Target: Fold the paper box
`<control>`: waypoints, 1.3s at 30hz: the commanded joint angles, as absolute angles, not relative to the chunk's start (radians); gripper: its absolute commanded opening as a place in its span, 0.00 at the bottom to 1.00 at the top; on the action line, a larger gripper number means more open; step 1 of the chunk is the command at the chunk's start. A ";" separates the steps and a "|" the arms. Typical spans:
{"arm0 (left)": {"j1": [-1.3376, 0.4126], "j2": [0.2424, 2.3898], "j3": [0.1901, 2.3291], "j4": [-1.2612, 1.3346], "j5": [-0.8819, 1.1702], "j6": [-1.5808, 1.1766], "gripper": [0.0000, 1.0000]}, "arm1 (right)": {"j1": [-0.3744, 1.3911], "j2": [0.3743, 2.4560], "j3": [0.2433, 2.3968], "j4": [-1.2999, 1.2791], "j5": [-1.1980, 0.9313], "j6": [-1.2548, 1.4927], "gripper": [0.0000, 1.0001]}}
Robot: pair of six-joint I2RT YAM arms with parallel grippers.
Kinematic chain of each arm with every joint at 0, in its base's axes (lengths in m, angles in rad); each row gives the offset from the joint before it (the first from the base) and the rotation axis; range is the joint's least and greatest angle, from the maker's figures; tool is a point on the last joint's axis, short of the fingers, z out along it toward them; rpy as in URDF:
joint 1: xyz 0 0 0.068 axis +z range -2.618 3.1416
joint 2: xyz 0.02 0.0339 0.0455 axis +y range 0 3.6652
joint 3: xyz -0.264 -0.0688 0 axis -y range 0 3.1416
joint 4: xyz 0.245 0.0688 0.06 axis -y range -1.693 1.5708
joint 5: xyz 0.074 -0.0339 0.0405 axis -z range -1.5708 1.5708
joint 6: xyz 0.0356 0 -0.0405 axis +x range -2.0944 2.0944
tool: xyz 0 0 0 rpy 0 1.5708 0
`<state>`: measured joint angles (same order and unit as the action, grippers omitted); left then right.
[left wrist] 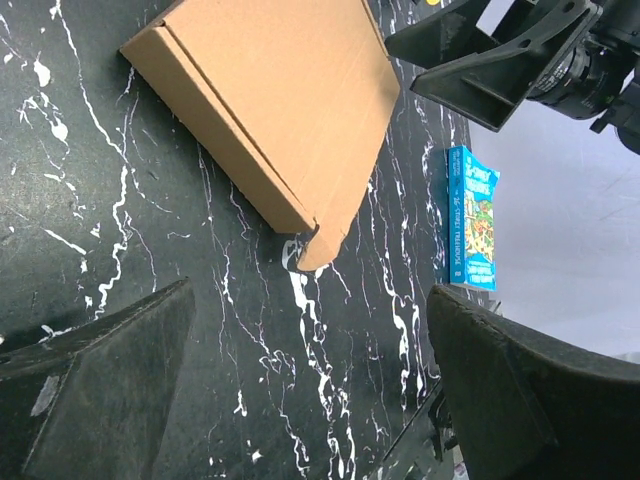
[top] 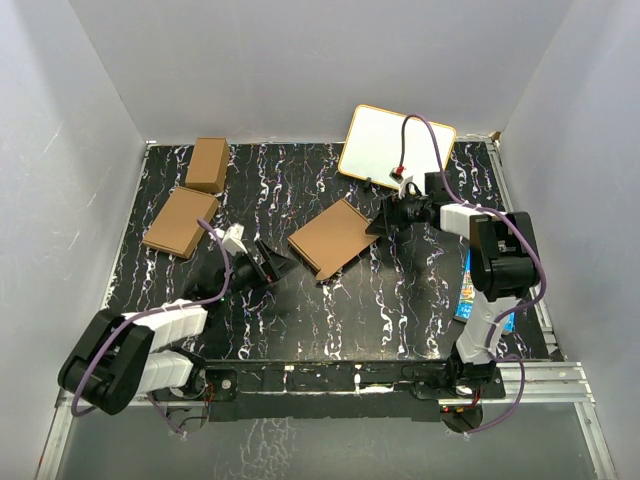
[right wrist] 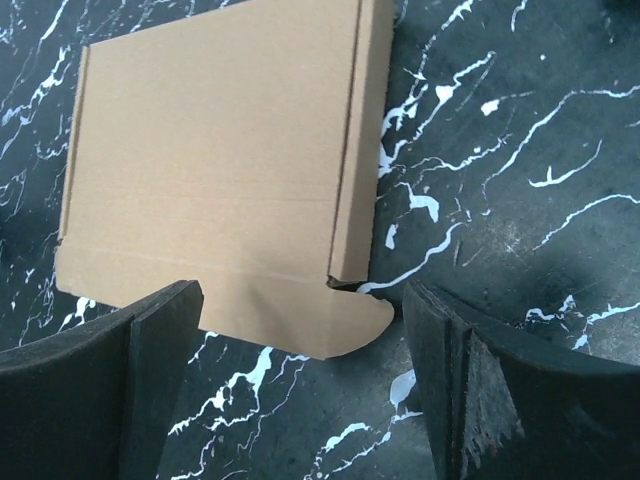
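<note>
The paper box (top: pixel 335 237) lies flat in the middle of the black marbled table, a shallow brown mailer with its lid down. One rounded flap (right wrist: pixel 350 320) sticks out at a corner. My left gripper (top: pixel 280 265) is open just left of the box, nothing between its fingers; in the left wrist view the box (left wrist: pixel 270 100) lies ahead of the left gripper (left wrist: pixel 310 300). My right gripper (top: pixel 383 222) is open at the box's right side. In the right wrist view the box (right wrist: pixel 210 160) lies ahead, and the flap reaches between the open fingers of the right gripper (right wrist: pixel 300 295) untouched.
Two other brown cartons (top: pixel 207 163) (top: pixel 180 222) stand at the back left. A whiteboard (top: pixel 395 143) leans at the back right. A blue book (top: pixel 468 290) lies by the right arm's base. Grey walls close in the table on three sides.
</note>
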<state>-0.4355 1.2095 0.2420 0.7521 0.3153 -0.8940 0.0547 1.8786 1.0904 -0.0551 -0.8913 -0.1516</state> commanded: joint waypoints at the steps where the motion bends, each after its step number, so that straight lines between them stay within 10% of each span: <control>1: -0.432 1.271 0.281 0.786 0.310 -0.930 0.95 | 0.054 1.896 1.163 -0.009 -0.873 -0.099 0.86; 22: -0.436 1.517 0.385 0.792 0.302 -0.949 0.93 | 0.063 2.104 1.340 -0.066 -0.953 -0.072 0.45; 39: -0.436 1.605 0.439 0.784 0.300 -0.934 0.94 | 0.049 2.057 1.227 -0.030 -1.004 0.005 0.33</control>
